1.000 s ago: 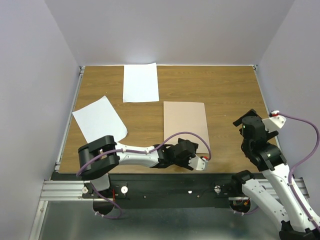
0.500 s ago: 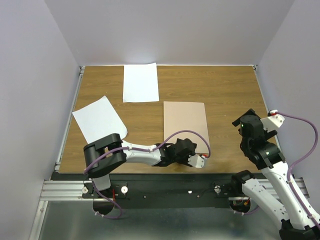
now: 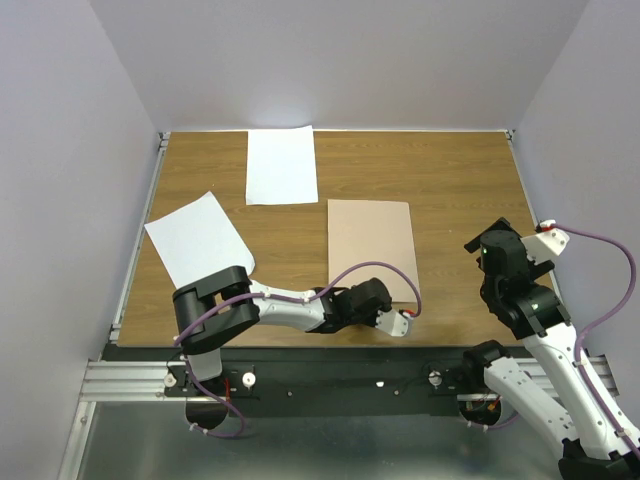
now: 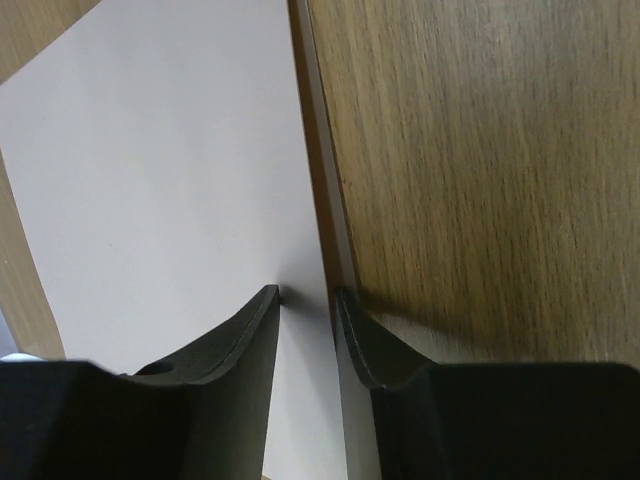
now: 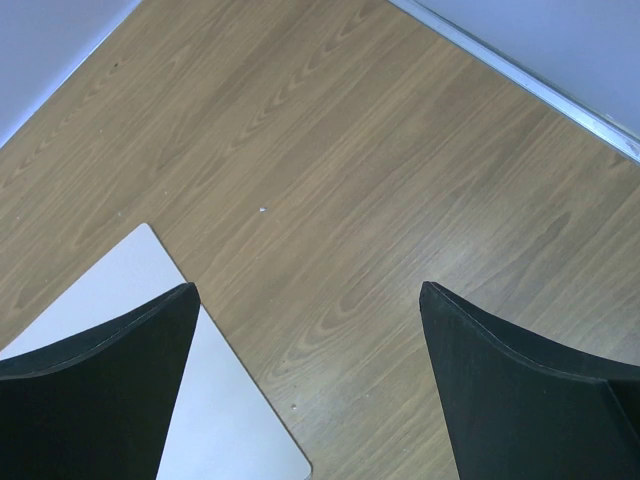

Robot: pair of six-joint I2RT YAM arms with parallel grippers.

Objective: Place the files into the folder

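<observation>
The flat tan-brown cardboard folder (image 3: 371, 248) lies closed on the wooden bench (image 4: 480, 150), its long axis running away from the arms. The left hand (image 4: 307, 295), the nearer one, sits narrow astride the folder's near edge, around its middle; whether it grips is unclear. The right hand (image 5: 307, 290) hangs wide to the folder's right. One white paper sheet (image 3: 281, 165) lies beyond the folder's far left corner, and a second sheet (image 3: 198, 238) lies to the folder's left.

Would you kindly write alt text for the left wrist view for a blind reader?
The left pincer, dark fingers narrowly parted, straddles the edge of a flat tan cardboard folder lying on a brown wooden table. One finger is over the folder, the other over wood.
</observation>
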